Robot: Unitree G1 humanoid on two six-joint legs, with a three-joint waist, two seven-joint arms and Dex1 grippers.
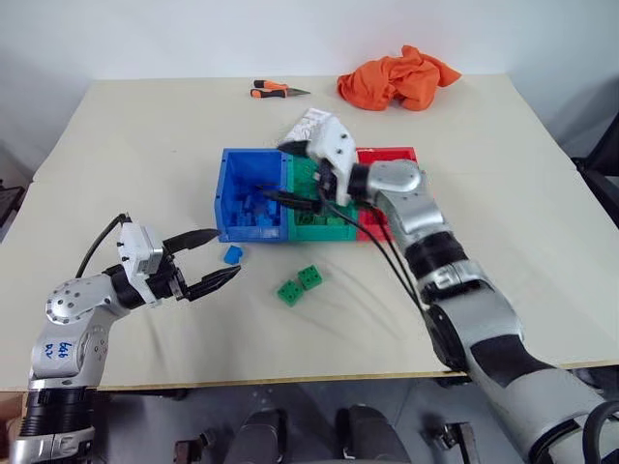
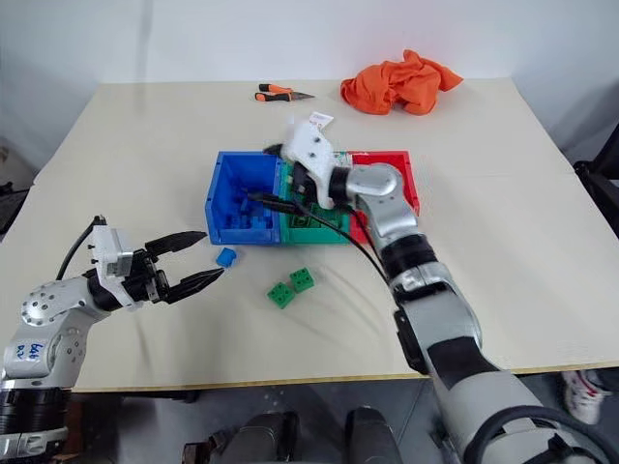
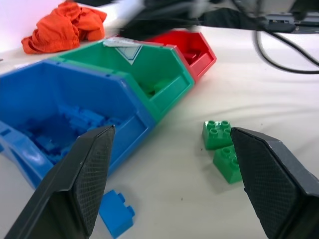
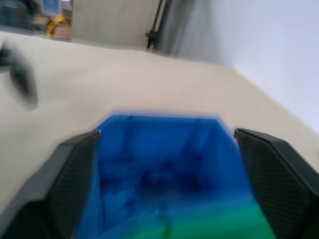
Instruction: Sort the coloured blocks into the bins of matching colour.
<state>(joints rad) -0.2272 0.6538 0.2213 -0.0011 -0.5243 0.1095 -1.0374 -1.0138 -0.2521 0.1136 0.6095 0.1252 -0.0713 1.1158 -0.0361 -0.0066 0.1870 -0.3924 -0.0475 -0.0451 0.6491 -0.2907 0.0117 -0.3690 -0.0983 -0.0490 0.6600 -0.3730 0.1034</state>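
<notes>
Nearest to me, my left gripper (image 1: 211,259) is extended level over the front of the table (image 1: 542,251), fingers spread wide and empty, pointing forward and toward my right. Just ahead of its fingertips lies one loose blue block (image 1: 232,254), resting on the table close to the front wall of the blue bin (image 1: 230,193). Two green blocks (image 1: 300,284) sit touching each other a little further to my right, in front of the green bin (image 3: 164,87). My right arm reaches forward from the right and bends across the row of bins; its wrist is turned so that my right gripper (image 1: 292,198) points level toward my left, above the boundary between green bin and blue bin. Its fingers stand wide apart with nothing between them; the right wrist view looks between them into the blue bin. Blue blocks are piled inside the blue bin. The red bin (image 1: 397,155) is the rightmost of the joined row, partly covered by my right forearm. At the far edge lie an orange cloth (image 1: 397,77) and an orange-handled tool (image 1: 276,91).
</notes>
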